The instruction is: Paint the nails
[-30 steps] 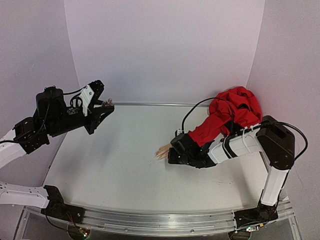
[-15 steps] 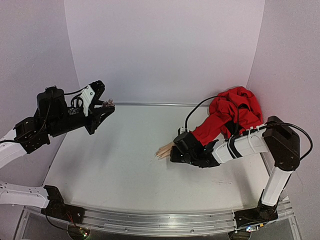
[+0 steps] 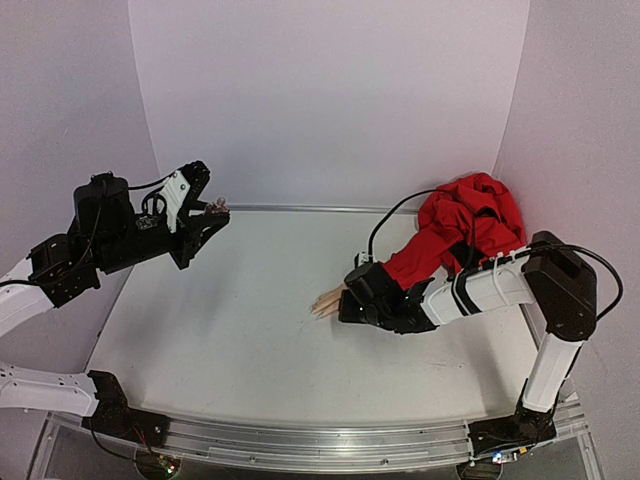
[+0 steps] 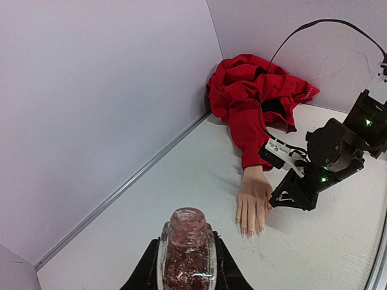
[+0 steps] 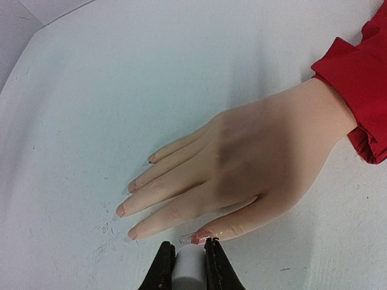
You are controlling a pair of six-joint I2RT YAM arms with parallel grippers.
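The pale peach mannequin hand (image 5: 254, 163) lies palm down on the white table, fingers pointing left, with a red sleeve (image 5: 363, 90) at its wrist. The nails (image 5: 121, 210) show pinkish tips, and there is wet pink polish on the thumb nail (image 5: 201, 237). My right gripper (image 5: 188, 248) is shut on a white brush cap (image 5: 189, 269), right at the thumb tip. The brush itself is hidden. My left gripper (image 4: 186, 269) is held high at the far left (image 3: 212, 212), shut on an open bottle of glittery pink polish (image 4: 186, 241).
The red garment (image 3: 472, 215) is heaped at the back right, with a black cable (image 3: 385, 222) curving over it. White walls (image 3: 330, 100) close in the back and sides. A metal rail (image 3: 320, 440) runs along the near edge.
My right arm's elbow has lifted and its wrist shifted slightly toward the mannequin hand. The left arm and its bottle have not moved.
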